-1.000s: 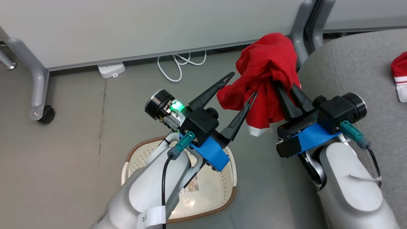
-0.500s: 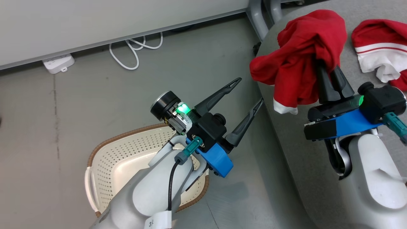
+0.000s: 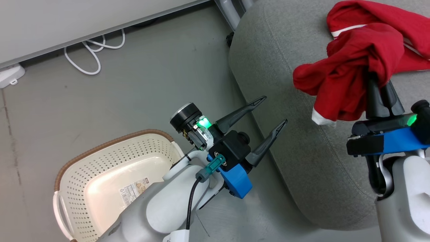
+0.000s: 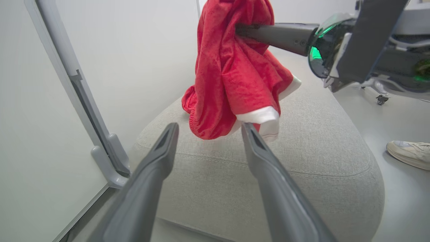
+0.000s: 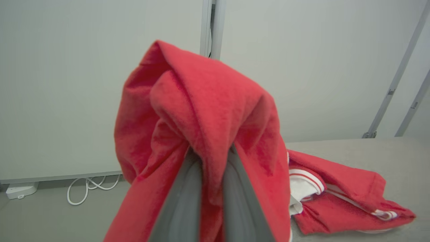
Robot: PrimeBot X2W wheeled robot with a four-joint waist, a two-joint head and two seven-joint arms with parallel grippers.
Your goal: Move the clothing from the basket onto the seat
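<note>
Head view: shows the right end effector [image 3: 379, 89] pinched together on a bunched red garment [image 3: 342, 77], lifted over the seat [image 3: 285, 67] near its left edge, white hem dangling. Finds a second red garment [image 3: 413, 30] with white trim lying on the seat just behind the held one. Catches the left end effector [image 3: 275, 109] with fingers spread wide and empty, tips at the seat's left edge. Places the basket [image 3: 100, 148] on the floor well left of the seat, label sticker [image 3: 134, 191] on its inner floor.

Left wrist view: looks between its own parted fingers at the held garment side-on, hanging over the seat; cannot tell whether the hem touches. Adds a shoe [image 4: 408, 153] on the floor beyond the seat and a grey frame leg [image 4: 107, 151] beside the seat.

Right wrist view: brings the grip close, red cloth draped over two fingers pressed together. Adds the second garment's red-and-white striped trim, lying crumpled on the seat, and a white cable [image 5: 90, 188] on the floor left of the seat.
</note>
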